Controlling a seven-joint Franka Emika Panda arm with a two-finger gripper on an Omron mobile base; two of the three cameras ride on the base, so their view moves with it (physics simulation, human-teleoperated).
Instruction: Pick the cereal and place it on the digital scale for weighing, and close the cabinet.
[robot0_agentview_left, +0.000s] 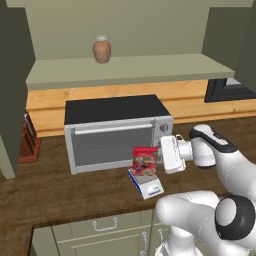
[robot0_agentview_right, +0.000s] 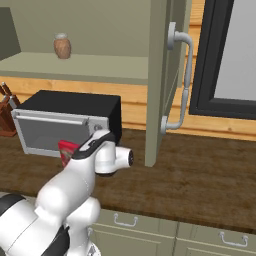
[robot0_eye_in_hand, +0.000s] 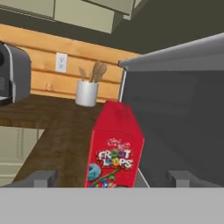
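dark wood counter (robot0_agentview_left: 60, 185) in a kitchen. the cereal (robot0_agentview_left: 145, 161), a red box reading "froot loops", stands upright on the digital scale (robot0_agentview_left: 147, 186) just in front of the toaster oven (robot0_agentview_left: 112, 131). the pincer (robot0_eye_in_hand: 113, 178) is open, fingers either side of the box, arm reaching in level from the right.

Matt cardboard cereal (robot0_agentview_left: 145, 161), rough wood counter (robot0_agentview_left: 60, 190)

Arm is reaching forward low, forearm bent, wrist turned sideways. Gripper (robot0_eye_in_hand: 112, 177) is pointing horizontally, its fingers (robot0_eye_in_hand: 43, 178) standing spread wide apart, gripping nothing.
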